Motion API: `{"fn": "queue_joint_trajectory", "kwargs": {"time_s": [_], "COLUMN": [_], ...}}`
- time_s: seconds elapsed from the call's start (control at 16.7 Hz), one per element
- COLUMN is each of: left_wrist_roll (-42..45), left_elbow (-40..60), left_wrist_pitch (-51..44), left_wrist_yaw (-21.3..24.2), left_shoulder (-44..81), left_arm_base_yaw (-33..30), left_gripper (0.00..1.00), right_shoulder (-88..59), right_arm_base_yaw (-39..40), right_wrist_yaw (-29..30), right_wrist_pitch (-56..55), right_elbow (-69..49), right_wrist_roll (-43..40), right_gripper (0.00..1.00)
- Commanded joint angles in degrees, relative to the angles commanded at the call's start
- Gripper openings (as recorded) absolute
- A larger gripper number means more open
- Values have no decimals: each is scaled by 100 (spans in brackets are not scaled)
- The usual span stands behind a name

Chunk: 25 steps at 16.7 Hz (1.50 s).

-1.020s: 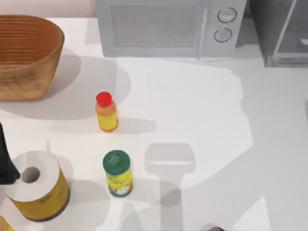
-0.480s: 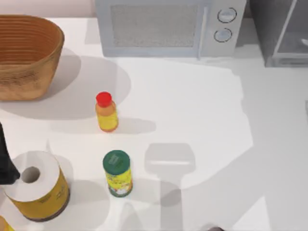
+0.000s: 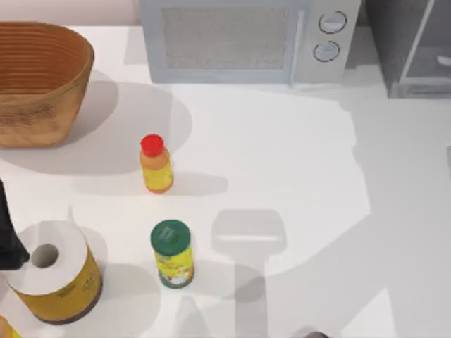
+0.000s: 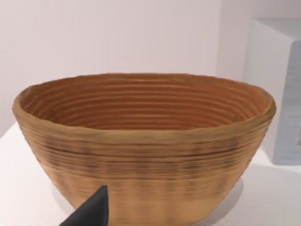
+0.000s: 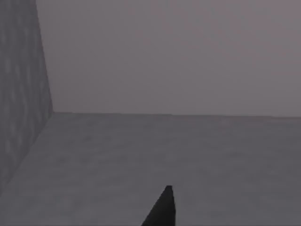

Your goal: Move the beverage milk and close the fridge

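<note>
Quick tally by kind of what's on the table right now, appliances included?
Basket: 1
Red-capped orange bottle: 1
Green-lidded yellow jar: 1
Paper roll: 1
Microwave: 1
Fridge: 1
Partly visible orange-yellow item: 1
Total: 7

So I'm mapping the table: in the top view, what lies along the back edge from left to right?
Woven basket → white microwave → grey fridge, at the right corner with its door panel ajar.
</note>
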State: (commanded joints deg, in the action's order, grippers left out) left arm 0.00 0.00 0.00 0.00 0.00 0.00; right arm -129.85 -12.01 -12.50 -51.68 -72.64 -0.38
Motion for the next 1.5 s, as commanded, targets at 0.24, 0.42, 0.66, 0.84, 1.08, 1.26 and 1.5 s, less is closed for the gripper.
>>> {"fn": "queue_joint_trajectory", "kwargs": {"time_s": [0.24,0.42,0.66,0.84,1.08,1.26,1.5], "left_wrist_roll": [0,0,0,0,0,0,0], "left_elbow": [0,0,0,0,0,0,0], "left_wrist_pitch": [0,0,0,0,0,0,0], "left_wrist_yaw": [0,0,0,0,0,0,0], "left_shoulder": [0,0,0,0,0,0,0], "left_arm_base_yaw": [0,0,0,0,0,0,0], "left_gripper": [100,100,100,100,100,100,100], "right_shoulder": [0,0,3,176,1245,2603,4895], "right_arm_base_yaw": [0,0,11,12,68,176,396], "right_wrist_yaw": [0,0,0,32,172,305,495], "right_wrist_pitch": [0,0,-1,67,480,992,1863], "right_elbow": [0,0,3,100,683,1402,2624], "right_wrist_roll": [0,0,0,14,48,55,42], "right_gripper": [100,100,100,100,100,100,100]}}
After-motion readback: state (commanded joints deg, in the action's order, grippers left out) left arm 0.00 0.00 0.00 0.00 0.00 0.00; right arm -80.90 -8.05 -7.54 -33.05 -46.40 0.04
